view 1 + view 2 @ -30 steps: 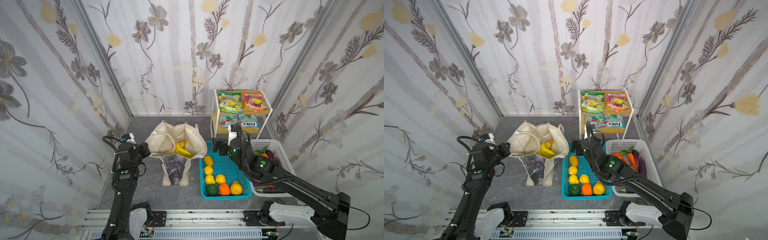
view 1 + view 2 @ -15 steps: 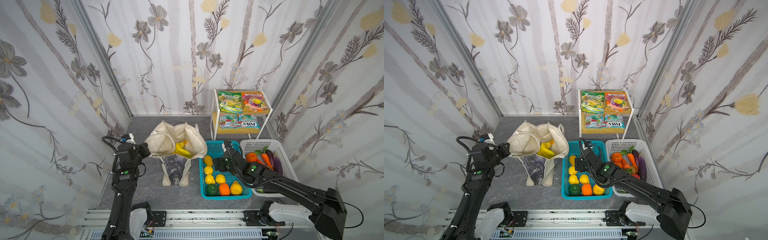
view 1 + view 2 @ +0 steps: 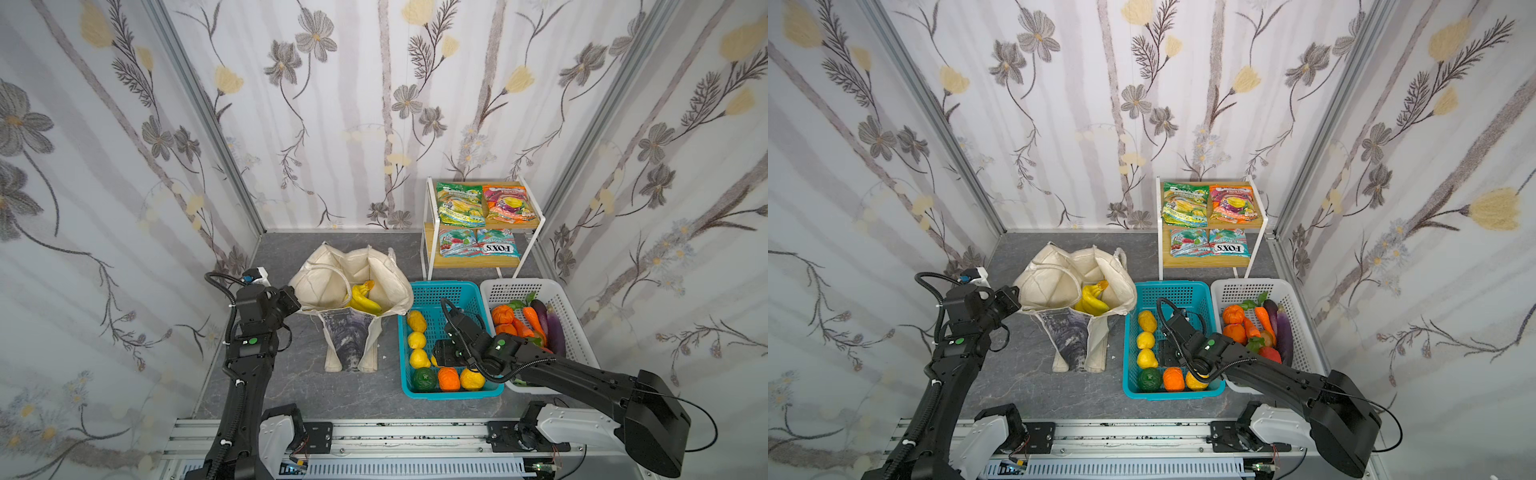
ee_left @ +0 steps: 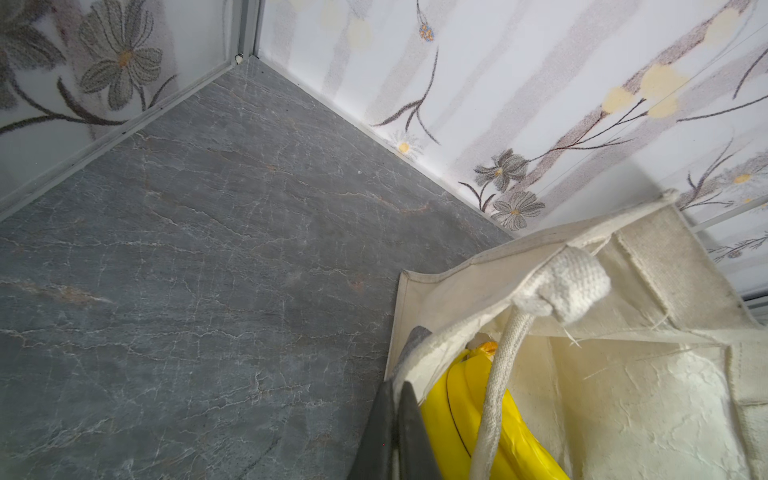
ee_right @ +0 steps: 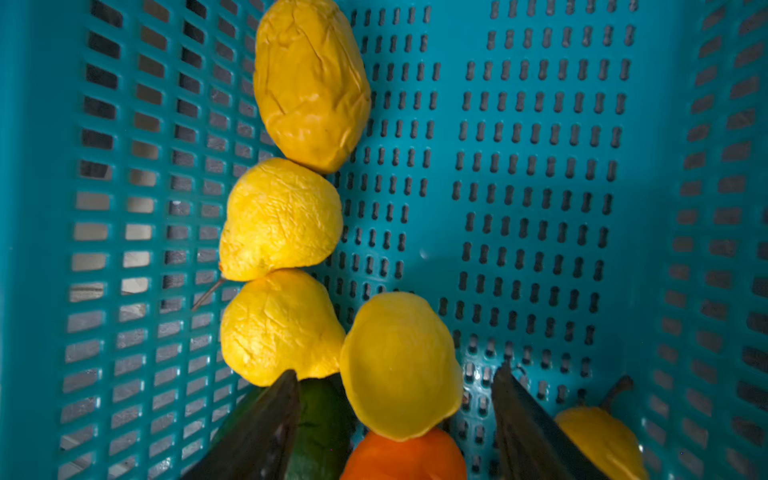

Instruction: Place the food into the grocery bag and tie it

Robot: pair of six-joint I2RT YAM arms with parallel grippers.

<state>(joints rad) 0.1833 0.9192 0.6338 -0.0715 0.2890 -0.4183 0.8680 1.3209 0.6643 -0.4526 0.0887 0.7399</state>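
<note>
The cream grocery bag [image 3: 332,278] stands open at the middle of the floor with a yellow banana bunch [image 3: 365,297] inside. My left gripper [image 4: 397,399] is shut on the bag's left rim [image 3: 297,305], and the bananas [image 4: 461,399] lie just to the right of the jaws. My right gripper [image 3: 442,353] is down in the teal basket [image 3: 440,289]. It is open [image 5: 397,372], with a smooth yellow fruit [image 5: 399,353] between its fingers, a gap on each side. An orange [image 5: 403,457] and a green fruit [image 5: 320,419] lie below it.
Yellow fruits [image 3: 417,339] line the teal basket's left side. A white basket [image 3: 519,286] of carrots and aubergines stands to its right. A two-tier shelf [image 3: 428,232] at the back right holds candy packets [image 3: 459,203]. Walls close in on three sides.
My right gripper has dropped from above the teal basket's back into its front part, and its jaws have narrowed. The left gripper and the bag have not moved.
</note>
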